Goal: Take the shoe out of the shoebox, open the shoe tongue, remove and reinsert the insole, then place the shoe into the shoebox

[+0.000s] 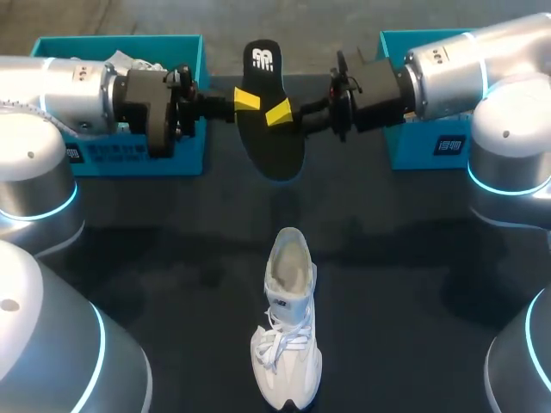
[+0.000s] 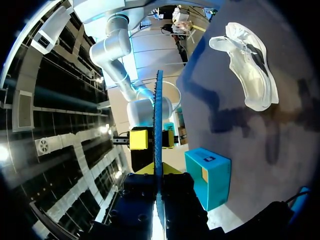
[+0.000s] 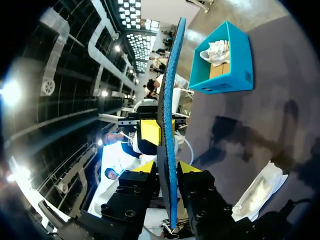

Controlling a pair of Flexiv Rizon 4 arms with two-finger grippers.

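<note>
A dark insole (image 1: 271,146) with a blue underside hangs on edge above the table's far middle. My left gripper (image 1: 247,100) is shut on it from the left; in the left wrist view the insole (image 2: 158,100) rises from between that gripper's (image 2: 158,172) fingers. My right gripper (image 1: 278,114) is at the insole from the right; in the right wrist view its yellow tips stand just off either face of the insole (image 3: 172,75), so the right gripper (image 3: 169,169) is open. The white shoe (image 1: 287,344) stands upright on the near middle of the table, tongue pulled open.
A blue box (image 1: 185,159) holding another white shoe sits at the far left behind my left arm, also in the right wrist view (image 3: 225,75). A second blue box (image 1: 405,155) sits at the far right, partly hidden by my right arm.
</note>
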